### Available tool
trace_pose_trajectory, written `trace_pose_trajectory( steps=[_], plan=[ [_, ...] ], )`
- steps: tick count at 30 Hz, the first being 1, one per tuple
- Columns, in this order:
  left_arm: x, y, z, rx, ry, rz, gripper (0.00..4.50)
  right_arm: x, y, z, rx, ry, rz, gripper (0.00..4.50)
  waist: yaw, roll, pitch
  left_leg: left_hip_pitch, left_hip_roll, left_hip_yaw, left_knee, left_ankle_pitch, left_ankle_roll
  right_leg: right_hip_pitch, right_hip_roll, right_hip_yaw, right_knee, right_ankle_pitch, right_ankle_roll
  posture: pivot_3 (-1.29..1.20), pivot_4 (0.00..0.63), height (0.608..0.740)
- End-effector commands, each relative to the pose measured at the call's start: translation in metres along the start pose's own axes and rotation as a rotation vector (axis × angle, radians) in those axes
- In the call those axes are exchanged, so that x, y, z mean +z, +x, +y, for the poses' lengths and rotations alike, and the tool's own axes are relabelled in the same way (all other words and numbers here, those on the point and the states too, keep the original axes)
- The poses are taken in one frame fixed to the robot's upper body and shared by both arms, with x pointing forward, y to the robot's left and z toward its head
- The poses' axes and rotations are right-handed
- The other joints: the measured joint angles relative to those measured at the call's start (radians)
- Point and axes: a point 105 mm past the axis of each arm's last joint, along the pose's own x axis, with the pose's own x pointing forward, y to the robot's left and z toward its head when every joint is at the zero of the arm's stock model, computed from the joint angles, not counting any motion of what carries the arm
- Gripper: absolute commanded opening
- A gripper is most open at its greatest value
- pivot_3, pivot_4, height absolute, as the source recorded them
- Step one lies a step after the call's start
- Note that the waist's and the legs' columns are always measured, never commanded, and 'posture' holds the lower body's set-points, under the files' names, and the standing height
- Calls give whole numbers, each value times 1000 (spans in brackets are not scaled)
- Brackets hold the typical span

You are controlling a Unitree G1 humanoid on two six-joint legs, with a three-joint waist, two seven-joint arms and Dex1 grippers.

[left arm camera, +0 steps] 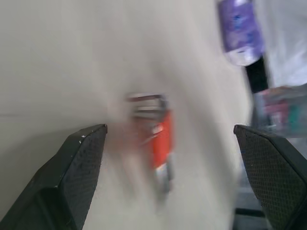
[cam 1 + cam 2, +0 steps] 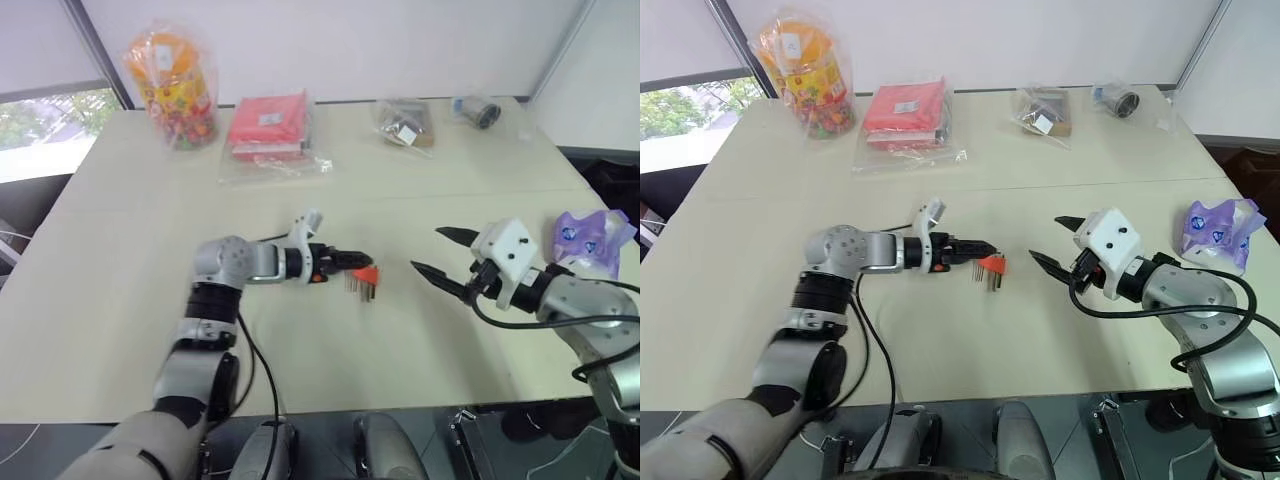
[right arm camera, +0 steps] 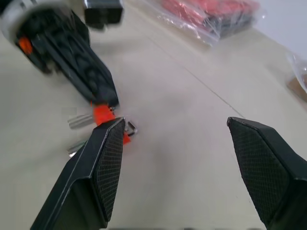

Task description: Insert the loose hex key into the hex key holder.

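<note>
Left gripper [image 1: 170, 143] jaws wide, nothing held; hex key holder [image 2: 366, 275] lies on table [image 2: 120, 250] just past its tips. Right gripper [image 2: 438, 252] jaws apart, empty, bare tabletop between it and holder. Loose hex key can't be told.

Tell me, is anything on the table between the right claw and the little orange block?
No. Only bare table lies between the right gripper and the hex key holder. The left gripper is at the holder's other side.
</note>
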Motion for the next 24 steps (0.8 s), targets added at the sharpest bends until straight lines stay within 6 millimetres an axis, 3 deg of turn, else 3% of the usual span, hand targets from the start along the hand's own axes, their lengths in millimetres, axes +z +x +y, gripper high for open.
trace_pose_trajectory(
  steps=[1,6,12,14,17,21,24],
  plan=[
    [0,-20,24,149,147,16,4439,10,1,-5,2,-53,-37,3519,3,0,0,0,0,0,0,0,0,0,0,0,0,0,0,0,150,740],
    [39,-41,15,180,592,-138,4439,8,0,-10,54,-69,-19,3519,9,0,0,-1,0,0,0,0,0,0,-1,0,-1,0,0,0,150,740],
    [77,-76,-8,135,906,-263,4439,4,-10,-18,164,-122,43,3519,25,0,0,-6,-1,0,1,0,0,-2,-2,-1,-4,0,0,0,150,740],
    [76,-92,-12,97,943,-247,4439,4,-16,-20,214,-144,72,3519,25,0,0,-6,-1,0,1,0,0,-3,-2,-1,-4,0,0,0,150,740],
    [57,-117,-23,-2,1025,-161,4439,2,-30,-24,309,-211,157,3519,18,0,1,-7,-1,0,0,0,1,-3,-2,-1,-4,0,0,0,150,740],
    [30,-136,-24,-58,1095,-62,4439,2,-44,-35,369,-313,247,3519,10,1,1,-7,-1,0,0,-1,1,-3,-2,-1,-4,0,0,0,150,740],
    [21,-145,-25,-71,1087,-43,4439,7,-49,-42,385,-353,265,3519,10,1,1,-7,0,-1,1,-3,5,-3,-2,-1,-4,0,0,0,150,740]
  ],
)
